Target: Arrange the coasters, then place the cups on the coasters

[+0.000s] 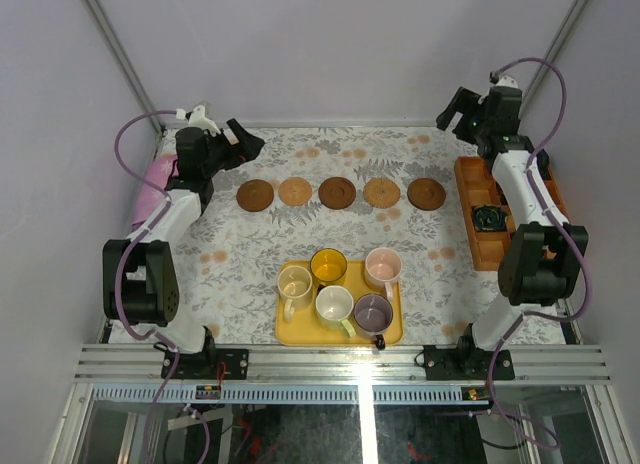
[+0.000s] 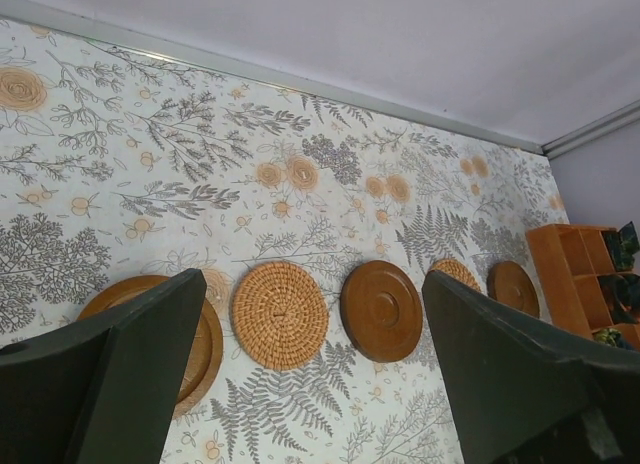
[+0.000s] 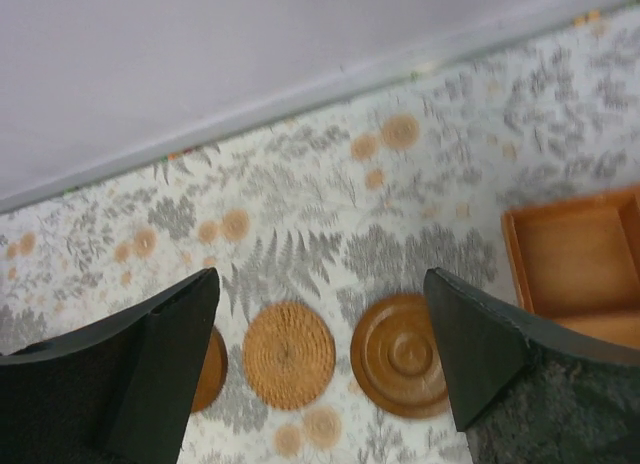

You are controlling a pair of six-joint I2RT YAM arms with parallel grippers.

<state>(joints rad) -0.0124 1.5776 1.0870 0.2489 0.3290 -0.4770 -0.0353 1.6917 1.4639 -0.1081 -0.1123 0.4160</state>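
Several round coasters lie in a row across the table: dark (image 1: 256, 195), woven tan (image 1: 295, 191), dark (image 1: 337, 192), woven tan (image 1: 382, 192), dark (image 1: 426, 194). Several cups stand on the yellow tray (image 1: 298, 330): pale (image 1: 294, 282), yellow (image 1: 328, 265), pink (image 1: 383, 266), cream (image 1: 334, 304), purple-grey (image 1: 373, 311). My left gripper (image 1: 238, 142) hangs open and empty above the row's left end. My right gripper (image 1: 458, 108) hangs open and empty beyond the right end. The left wrist view shows a woven coaster (image 2: 280, 314) and a dark one (image 2: 381, 310) below its gripper (image 2: 310, 279). In the right wrist view its gripper (image 3: 322, 276) frames a woven coaster (image 3: 289, 354) and a dark one (image 3: 400, 356).
An orange compartment tray (image 1: 470, 180) with a black object (image 1: 490, 218) lies along the right edge, under the right arm. It also shows as the orange tray (image 3: 575, 259) at the right of the right wrist view. A pink object (image 1: 155, 174) sits at the left edge.
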